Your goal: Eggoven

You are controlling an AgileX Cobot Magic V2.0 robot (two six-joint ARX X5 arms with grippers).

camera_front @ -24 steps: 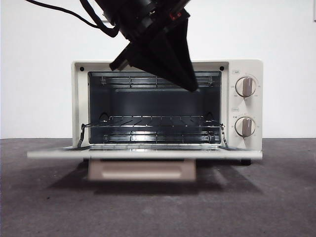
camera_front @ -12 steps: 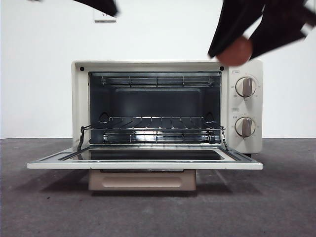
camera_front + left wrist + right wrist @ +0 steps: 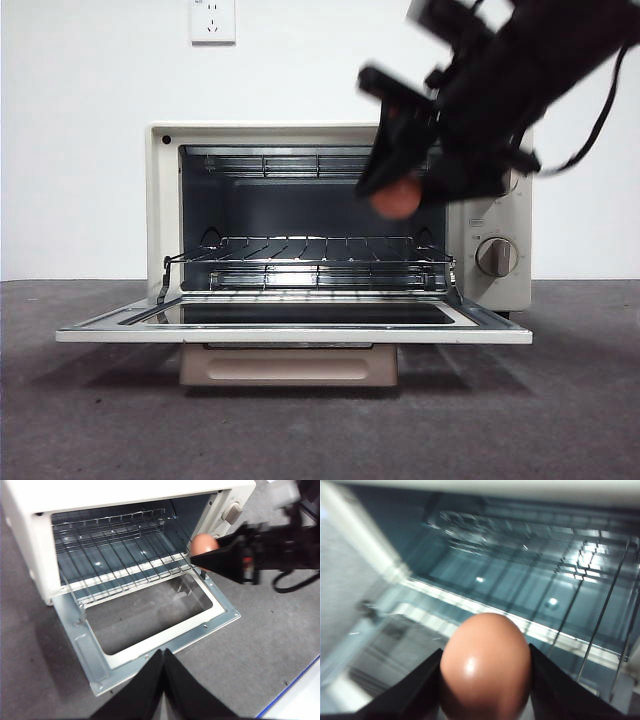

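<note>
- Right gripper (image 3: pixel 482 680) hugs the egg (image 3: pixel 484 665) by its round sides, just before the open oven (image 3: pixel 160 200), above its rack (image 3: pixel 310 250).
- Egg looks smooth, slippery and easy to crack; squeeze gently.
- Left gripper (image 3: pixel 163 656) waits, jaws together, empty.

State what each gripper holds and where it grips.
Right gripper holds the egg, jaws on its opposite sides. Left gripper is shut, holding nothing.

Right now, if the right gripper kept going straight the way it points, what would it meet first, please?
Probably the wire rack. The right gripper, shut on the egg, points down into the open oven, with nothing visible between egg and rack. Depth is unclear, so it could be the back wall instead.
</note>
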